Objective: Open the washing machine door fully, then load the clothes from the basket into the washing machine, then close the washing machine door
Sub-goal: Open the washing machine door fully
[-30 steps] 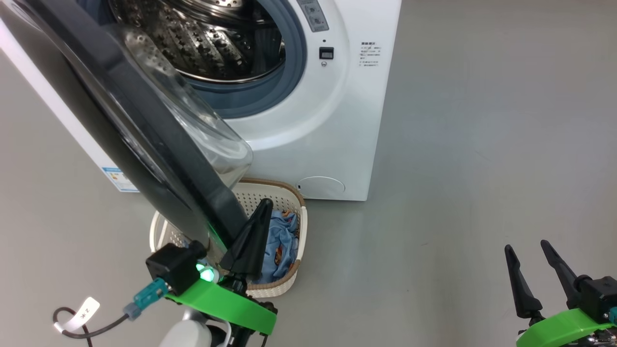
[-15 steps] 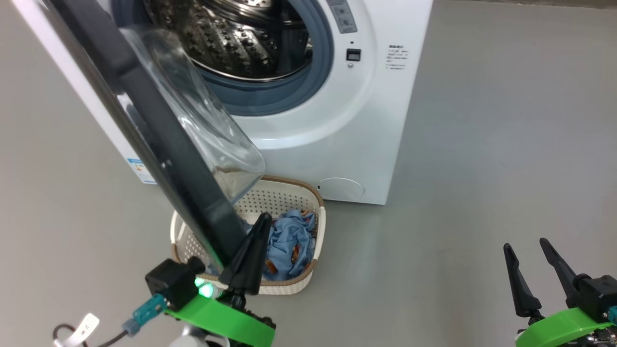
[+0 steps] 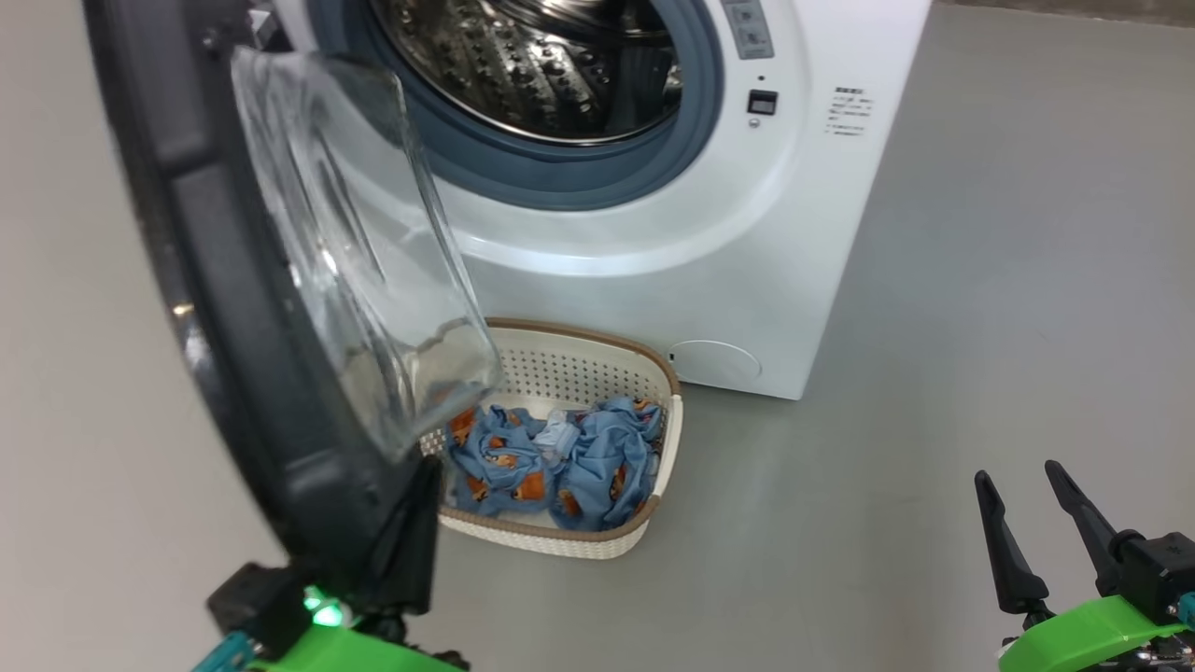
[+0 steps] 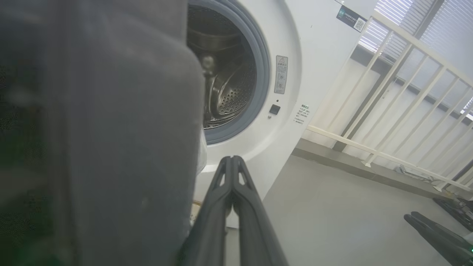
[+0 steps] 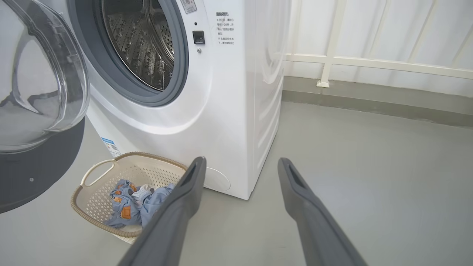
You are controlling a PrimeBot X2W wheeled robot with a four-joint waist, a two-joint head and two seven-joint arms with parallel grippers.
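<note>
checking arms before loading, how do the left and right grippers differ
The left gripper is shut, fingers pressed together; the right gripper is open, fingers apart. The left gripper sits beside the washing machine door; the right gripper hangs over floor. Both have long dark fingers.

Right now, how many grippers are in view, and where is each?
2. The left gripper, shut, is at the head view's lower left, beside the washing machine door's lower rim. The right gripper, open, is at the lower right, over the floor.
</note>
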